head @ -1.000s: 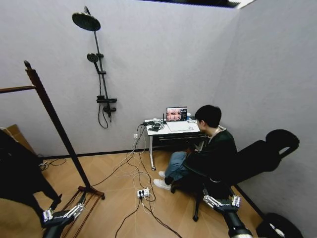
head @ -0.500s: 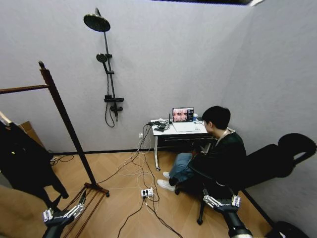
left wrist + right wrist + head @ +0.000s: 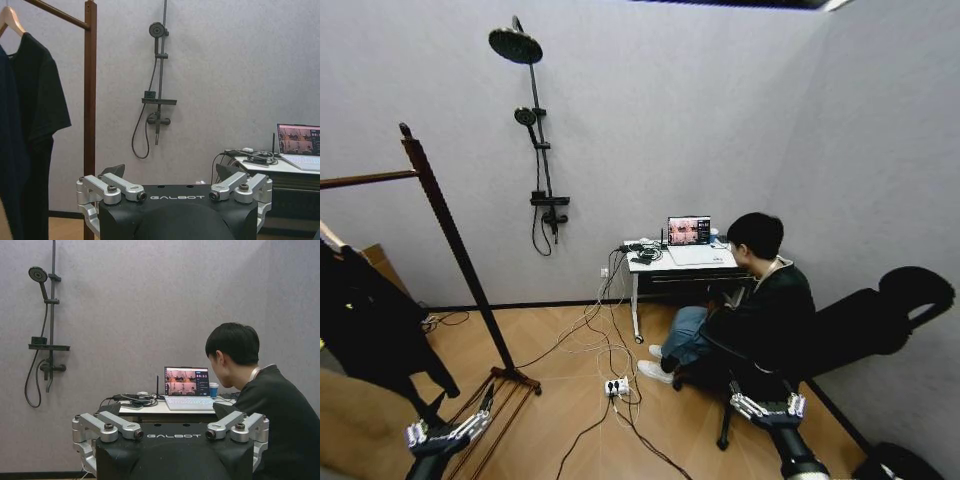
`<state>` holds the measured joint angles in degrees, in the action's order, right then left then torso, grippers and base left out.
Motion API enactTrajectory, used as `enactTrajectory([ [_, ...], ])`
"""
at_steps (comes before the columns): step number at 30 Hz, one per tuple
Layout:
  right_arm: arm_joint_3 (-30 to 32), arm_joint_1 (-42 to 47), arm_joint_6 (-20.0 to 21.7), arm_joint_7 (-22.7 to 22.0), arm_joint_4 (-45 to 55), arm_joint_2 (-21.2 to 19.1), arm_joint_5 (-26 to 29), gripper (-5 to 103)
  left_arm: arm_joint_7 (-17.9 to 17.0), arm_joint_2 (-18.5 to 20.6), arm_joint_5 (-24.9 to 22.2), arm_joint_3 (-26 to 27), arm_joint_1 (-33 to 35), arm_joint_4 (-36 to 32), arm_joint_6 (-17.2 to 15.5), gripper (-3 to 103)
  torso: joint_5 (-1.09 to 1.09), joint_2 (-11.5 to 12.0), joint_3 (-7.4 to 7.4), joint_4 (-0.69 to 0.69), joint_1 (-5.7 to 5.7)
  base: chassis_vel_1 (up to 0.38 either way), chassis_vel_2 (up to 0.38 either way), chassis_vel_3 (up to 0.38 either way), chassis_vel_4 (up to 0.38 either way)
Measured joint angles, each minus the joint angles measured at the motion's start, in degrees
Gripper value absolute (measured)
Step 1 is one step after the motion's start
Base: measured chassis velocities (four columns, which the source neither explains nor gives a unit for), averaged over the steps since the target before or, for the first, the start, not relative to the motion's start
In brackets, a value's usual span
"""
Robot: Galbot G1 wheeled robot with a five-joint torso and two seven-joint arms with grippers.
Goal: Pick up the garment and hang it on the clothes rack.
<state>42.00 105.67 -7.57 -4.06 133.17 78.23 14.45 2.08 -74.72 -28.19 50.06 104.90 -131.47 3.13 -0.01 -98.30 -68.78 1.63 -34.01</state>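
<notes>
Garment [image 3: 370, 325] seen hung on clothes rack [image 3: 450, 240] already; nothing gripped. Left hand [image 3: 445, 432] & right hand [image 3: 767, 408] both spread open, low.

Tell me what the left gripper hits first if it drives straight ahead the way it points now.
Probably nothing near: the left gripper points at open floor, then the grey wall by the shower fitting. The rack post and garment lie off to one side. Depth is unclear.
</notes>
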Motion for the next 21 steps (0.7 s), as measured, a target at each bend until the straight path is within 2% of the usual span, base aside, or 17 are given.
enactTrajectory([
  [3, 0.0, 0.0, 0.0, 0.0, 0.0, 0.0, 0.0, 100, 0.0, 0.0, 0.0, 0.0, 0.0, 0.0, 0.0, 100, -0.01, 0.0, 0.00, -0.02, 0.01, 0.150, -0.147, -0.163, 0.167],
  [11, 0.0, 0.0, 0.0, 0.0, 0.0, 0.0, 0.0, 100, 0.0, 0.0, 0.0, 0.0, 0.0, 0.0, 0.0, 100, 0.04, 0.0, 0.00, 0.01, 0.02, 0.230, -0.244, -0.219, 0.224],
  [12, 0.0, 0.0, 0.0, 0.0, 0.0, 0.0, 0.0, 100, 0.0, 0.0, 0.0, 0.0, 0.0, 0.0, 0.0, 100, -0.06, 0.0, 0.01, 0.00, 0.03, 0.298, -0.302, -0.245, 0.283],
  [13, 0.0, 0.0, 0.0, 0.0, 0.0, 0.0, 0.0, 100, 0.0, 0.0, 0.0, 0.0, 0.0, 0.0, 0.0, 100, 0.01, 0.0, 0.01, -0.01, 0.03, 0.298, -0.293, -0.292, 0.283],
  [17, 0.0, 0.0, 0.0, 0.0, 0.0, 0.0, 0.0, 100, 0.0, 0.0, 0.0, 0.0, 0.0, 0.0, 0.0, 100, 0.05, 0.0, 0.00, 0.01, 0.01, 0.313, -0.304, -0.340, 0.303],
  [18, 0.0, 0.0, 0.0, 0.0, 0.0, 0.0, 0.0, 100, 0.0, 0.0, 0.0, 0.0, 0.0, 0.0, 0.0, 100, -0.07, 0.0, 0.02, 0.00, 0.05, 0.343, -0.359, -0.325, 0.355],
  [21, 0.0, 0.0, 0.0, 0.0, 0.0, 0.0, 0.0, 100, 0.0, 0.0, 0.0, 0.0, 0.0, 0.0, 0.0, 100, 0.06, 0.0, 0.00, 0.01, 0.01, 0.379, -0.364, -0.362, 0.348],
])
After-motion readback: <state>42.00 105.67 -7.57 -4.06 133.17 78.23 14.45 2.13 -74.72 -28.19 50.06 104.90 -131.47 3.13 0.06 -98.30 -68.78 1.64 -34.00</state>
